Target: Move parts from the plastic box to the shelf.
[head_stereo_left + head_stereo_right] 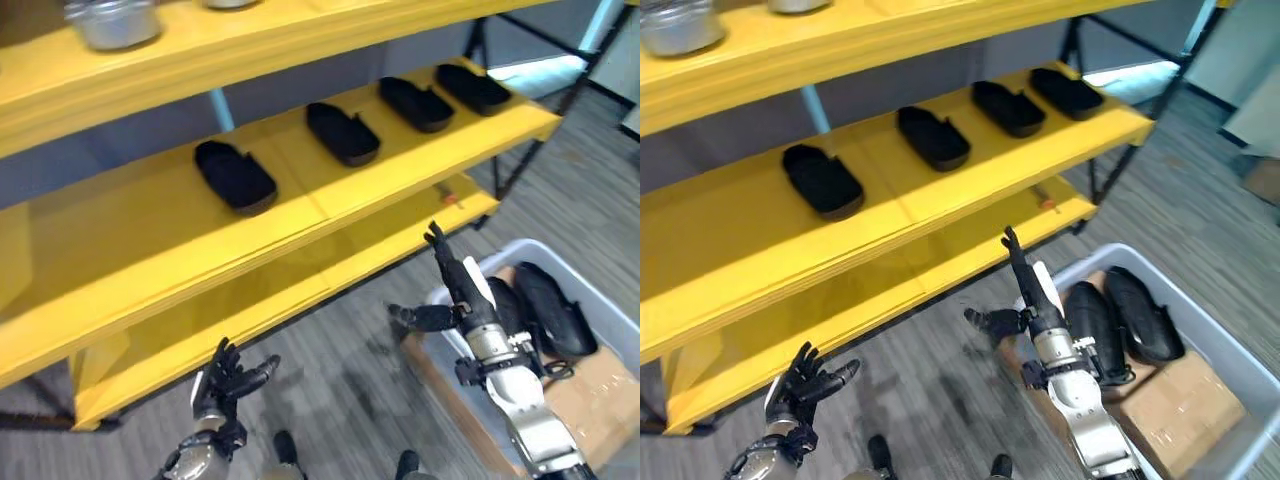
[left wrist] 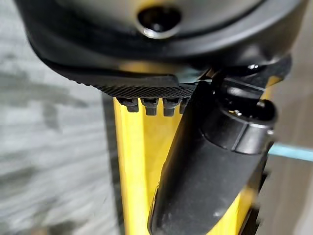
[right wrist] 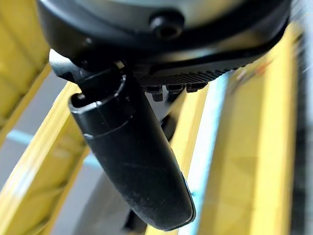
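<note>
A yellow shelf (image 1: pixel 300 215) stands across the scene with several boards. On its middle board four black parts lie in a row, apart from one another: one (image 1: pixel 235 176) toward the left, a second (image 1: pixel 342 133) near the middle, a third (image 1: pixel 415 104) and a fourth (image 1: pixel 472 88) toward the board's right end. On the top board, near its left end, stands a metal pot (image 1: pixel 118 22). The lowest board carries a small orange thing (image 1: pixel 450 198) near its right end; what it is cannot be told. On the grey floor (image 1: pixel 340 390) to the right of the shelf sits the plastic box (image 1: pixel 610 320), pale and translucent, with two more black parts (image 1: pixel 1140 312) lying side by side in it on brown cardboard (image 1: pixel 1175 395) boxes. The right hand (image 1: pixel 462 290) is raised at the box's near-left corner, in front of the lowest board's front edge, its fingers straight and its thumb spread wide to the side, holding nothing. The left hand (image 1: pixel 228 380) hangs low before the left end of the lowest board, fingers loosely spread and empty.
</note>
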